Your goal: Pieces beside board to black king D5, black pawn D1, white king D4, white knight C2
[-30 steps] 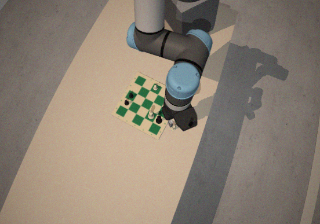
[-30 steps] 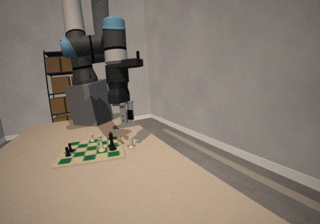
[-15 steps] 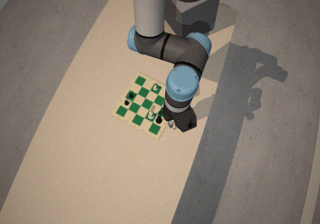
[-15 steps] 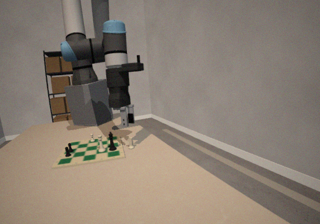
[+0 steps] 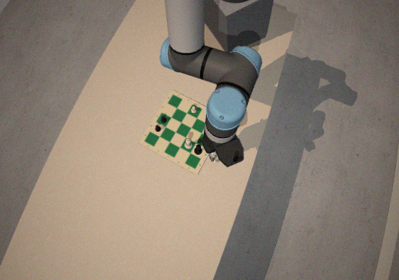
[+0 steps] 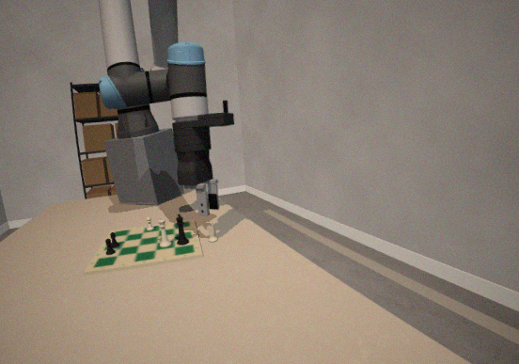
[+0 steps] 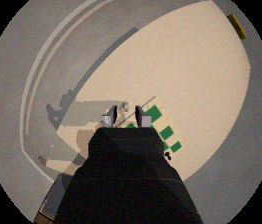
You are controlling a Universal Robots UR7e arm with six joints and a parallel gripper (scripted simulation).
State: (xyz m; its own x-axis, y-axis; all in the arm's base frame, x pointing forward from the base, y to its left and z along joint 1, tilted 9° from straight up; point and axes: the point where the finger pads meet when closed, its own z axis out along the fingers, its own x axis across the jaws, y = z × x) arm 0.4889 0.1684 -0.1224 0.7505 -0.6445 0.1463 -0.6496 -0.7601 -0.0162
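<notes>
Overhead, the arm points its gripper (image 5: 214, 157) (image 6: 208, 199) (image 7: 126, 111) straight down, fingers parted fairly wide around nothing, above the pale piece (image 6: 212, 232) (image 7: 125, 106) upright beside the board (image 5: 167, 153) (image 6: 143, 262) (image 7: 181, 138); the black king (image 5: 198, 149) (image 6: 181, 230) stands on it

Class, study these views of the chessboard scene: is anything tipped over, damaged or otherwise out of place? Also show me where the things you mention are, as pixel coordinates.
Nothing looks tipped or damaged. One thing stands apart: a white piece (image 6: 212, 233) is upright on the table beside the board (image 5: 196, 173) (image 6: 89, 270), while the black king (image 6: 181, 232) is on it. That piece presumably still awaits placing.
</notes>
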